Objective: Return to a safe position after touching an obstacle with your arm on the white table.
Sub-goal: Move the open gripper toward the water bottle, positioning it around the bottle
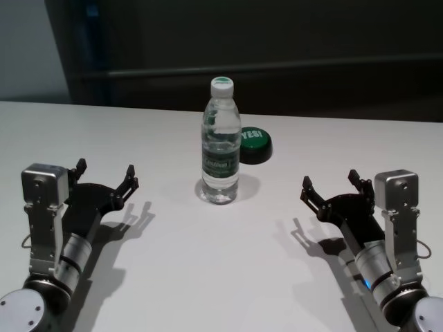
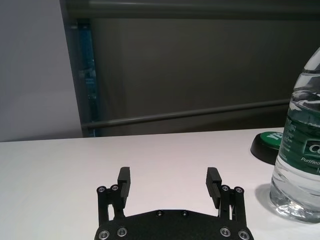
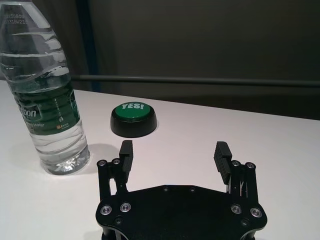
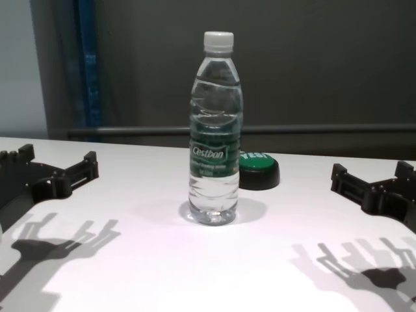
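Left gripper (image 1: pixel 106 176): jaws wide open, empty, low over white table (image 1: pixel 208 277), well left of bottle. Cestbon water bottle (image 1: pixel 221 142) upright at table centre, full (judged heavy-bottomed but tippable, slick ribbed plastic; hold at label). Green "YES!" button (image 1: pixel 255 144) just behind, partly hidden. Right gripper (image 1: pixel 332 185): open, empty, well right.

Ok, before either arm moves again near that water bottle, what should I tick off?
1. Cestbon water bottle upright on the white table: ok.
2. Left gripper open, holding nothing, apart from the bottle: ok.
3. Right gripper open, holding nothing, apart from the bottle: ok.
4. Green YES button behind the bottle, to its right, untouched: ok.
5. Whether button and bottle touch: they do not.
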